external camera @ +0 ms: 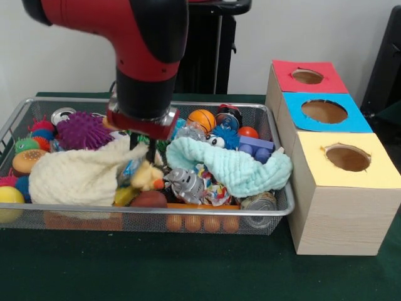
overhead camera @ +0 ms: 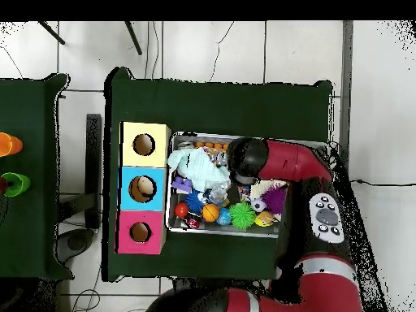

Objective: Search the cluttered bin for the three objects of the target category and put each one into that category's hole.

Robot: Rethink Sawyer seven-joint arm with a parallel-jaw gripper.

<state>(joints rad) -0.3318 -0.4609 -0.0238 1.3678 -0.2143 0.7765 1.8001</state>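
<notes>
Arm (external camera: 135,44) reaches down into the wire bin (external camera: 279,210), gripper (external camera: 150,150) sunk in clutter between the cream cloth (external camera: 78,175) and mint cloth (external camera: 241,166), just above a yellow plush (external camera: 147,175); can't tell how wide it's open or whether it grips anything. Bin also holds a purple spiky ball (external camera: 81,130), mini basketball (external camera: 202,119), blue plush (external camera: 224,138), cans and balls. Box (external camera: 338,213) beside the bin has red (external camera: 307,76), blue (external camera: 324,111) and yellow (external camera: 348,157) holes, all with nothing seen inside.
</notes>
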